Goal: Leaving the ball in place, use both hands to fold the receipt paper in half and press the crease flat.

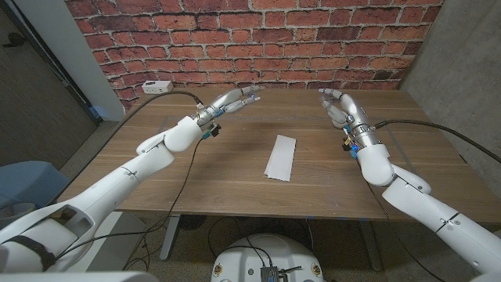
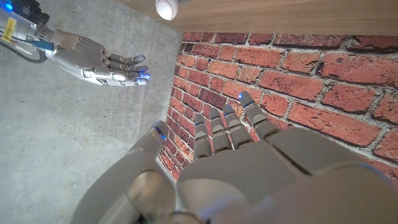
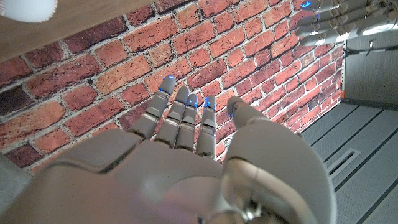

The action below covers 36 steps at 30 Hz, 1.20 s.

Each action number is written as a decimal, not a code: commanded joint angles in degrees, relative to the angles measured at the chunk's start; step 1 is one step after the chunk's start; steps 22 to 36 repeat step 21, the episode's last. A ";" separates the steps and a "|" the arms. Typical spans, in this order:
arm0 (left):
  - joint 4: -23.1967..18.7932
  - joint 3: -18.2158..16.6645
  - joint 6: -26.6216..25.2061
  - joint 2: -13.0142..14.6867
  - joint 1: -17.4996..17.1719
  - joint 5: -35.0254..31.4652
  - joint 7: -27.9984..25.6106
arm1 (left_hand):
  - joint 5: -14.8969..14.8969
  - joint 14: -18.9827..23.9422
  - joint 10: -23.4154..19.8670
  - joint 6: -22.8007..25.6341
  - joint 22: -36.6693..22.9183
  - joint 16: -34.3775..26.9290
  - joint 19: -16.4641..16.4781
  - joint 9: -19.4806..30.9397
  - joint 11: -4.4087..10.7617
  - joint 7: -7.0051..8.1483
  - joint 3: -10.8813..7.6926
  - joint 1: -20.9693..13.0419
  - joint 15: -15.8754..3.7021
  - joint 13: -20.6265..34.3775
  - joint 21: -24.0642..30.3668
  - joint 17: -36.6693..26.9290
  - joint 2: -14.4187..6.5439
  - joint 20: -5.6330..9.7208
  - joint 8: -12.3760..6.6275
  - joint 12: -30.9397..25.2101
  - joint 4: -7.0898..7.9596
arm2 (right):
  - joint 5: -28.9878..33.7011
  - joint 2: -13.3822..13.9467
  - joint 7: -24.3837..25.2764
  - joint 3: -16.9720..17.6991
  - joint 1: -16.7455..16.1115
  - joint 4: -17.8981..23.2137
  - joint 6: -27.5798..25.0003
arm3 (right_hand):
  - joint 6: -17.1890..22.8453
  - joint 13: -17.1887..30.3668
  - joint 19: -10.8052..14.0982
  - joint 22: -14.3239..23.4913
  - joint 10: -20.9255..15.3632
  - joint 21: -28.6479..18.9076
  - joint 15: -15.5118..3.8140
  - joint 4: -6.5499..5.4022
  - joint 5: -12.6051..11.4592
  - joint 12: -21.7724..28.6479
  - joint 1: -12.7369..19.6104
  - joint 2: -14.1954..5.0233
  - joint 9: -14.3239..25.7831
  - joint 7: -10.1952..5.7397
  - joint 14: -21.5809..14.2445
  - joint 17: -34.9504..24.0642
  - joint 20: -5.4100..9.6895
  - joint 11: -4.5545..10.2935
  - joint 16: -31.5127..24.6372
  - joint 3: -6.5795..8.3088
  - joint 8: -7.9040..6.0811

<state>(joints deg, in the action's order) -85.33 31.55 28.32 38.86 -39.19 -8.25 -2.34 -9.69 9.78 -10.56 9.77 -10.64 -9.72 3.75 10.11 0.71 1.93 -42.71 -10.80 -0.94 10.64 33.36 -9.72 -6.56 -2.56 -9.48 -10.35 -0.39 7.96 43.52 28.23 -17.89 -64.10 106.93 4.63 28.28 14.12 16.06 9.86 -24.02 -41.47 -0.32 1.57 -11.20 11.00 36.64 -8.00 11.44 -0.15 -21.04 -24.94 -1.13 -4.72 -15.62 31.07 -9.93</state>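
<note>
The head view looks down from above over the bench (image 1: 235,157) toward the brick wall (image 1: 250,39), both arms entering from the bottom corners. The left wrist view sits close behind the left hand (image 2: 249,168), turned over and facing the brick wall, and shares with the head view the right hand (image 2: 102,62) and the bench edge. The right wrist view sits close behind the right hand, faces the same wall, and catches the left hand's fingers (image 3: 329,18).
</note>
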 commanded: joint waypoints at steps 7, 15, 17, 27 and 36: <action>16.33 -2.55 10.46 -5.96 1.79 19.80 7.41 | -0.75 -3.36 3.88 -4.78 -0.18 -0.32 -1.62 -0.07 0.63 -0.77 0.46 2.02 0.00 -0.14 -1.06 -0.62 -3.50 0.75 0.05 0.25 3.75 | -27.21 -7.60 -10.08 5.50 0.02 -9.81 16.56 | -0.94 -0.24 0.71 -0.07 1.02 0.75 0.96 -0.19 0.22 0.06 -2.85 1.30 0.12 1.46 0.16 1.44 0.46 -0.99 1.18 -1.63 -0.64; 22.95 -3.33 11.93 -7.84 2.15 26.63 11.69 | -0.67 -4.21 4.71 -5.51 -0.15 -0.20 -2.47 -0.12 0.38 -0.74 0.87 2.14 0.12 -0.22 -1.54 -0.21 -2.17 0.73 -0.24 0.05 3.65 | -26.36 -9.36 -5.51 6.70 0.21 -10.27 14.41 | -0.40 -0.70 1.27 -0.15 -0.28 1.46 2.29 -0.57 0.69 0.71 -5.73 2.76 0.02 2.68 -1.42 2.86 -0.47 -2.29 1.33 -3.24 -1.12; 23.10 -3.68 9.93 -7.97 1.71 27.60 11.18 | -0.65 -4.26 4.96 -5.67 -0.14 -0.21 -2.52 -0.13 0.52 -0.75 0.95 2.16 0.11 -0.23 -1.58 -0.16 -1.96 0.68 -0.24 0.09 3.58 | -26.23 -10.61 -4.58 6.44 -0.12 -9.77 15.35 | -0.29 -0.76 1.25 -0.15 -0.26 1.60 2.39 -0.49 0.66 0.70 -5.83 2.65 0.00 2.85 -1.29 3.07 -0.49 -2.19 1.49 -3.19 -1.17; 27.28 -3.79 9.45 -9.56 2.67 30.32 13.23 | -0.65 -4.79 5.43 -6.38 -0.15 -0.12 -2.57 -0.13 0.34 -0.98 1.05 2.25 0.46 -0.24 -1.66 -0.10 -1.82 0.48 -0.17 0.08 3.62 | -31.03 -12.46 -11.50 4.40 0.36 -10.95 22.36 | -0.04 -1.12 1.37 -0.15 -0.29 2.41 2.16 2.68 0.11 0.69 -2.93 1.35 -0.15 2.79 -1.67 4.80 -0.40 -1.87 2.10 -1.14 -1.28; 27.28 -3.79 9.45 -9.56 2.67 30.32 13.23 | -0.65 -4.79 5.43 -6.38 -0.15 -0.12 -2.57 -0.13 0.34 -0.98 1.05 2.25 0.46 -0.24 -1.66 -0.10 -1.82 0.48 -0.17 0.08 3.62 | -31.03 -12.46 -11.50 4.40 0.36 -10.95 22.36 | -0.04 -1.12 1.37 -0.15 -0.29 2.41 2.16 2.68 0.11 0.69 -2.93 1.35 -0.15 2.79 -1.67 4.80 -0.40 -1.87 2.10 -1.14 -1.28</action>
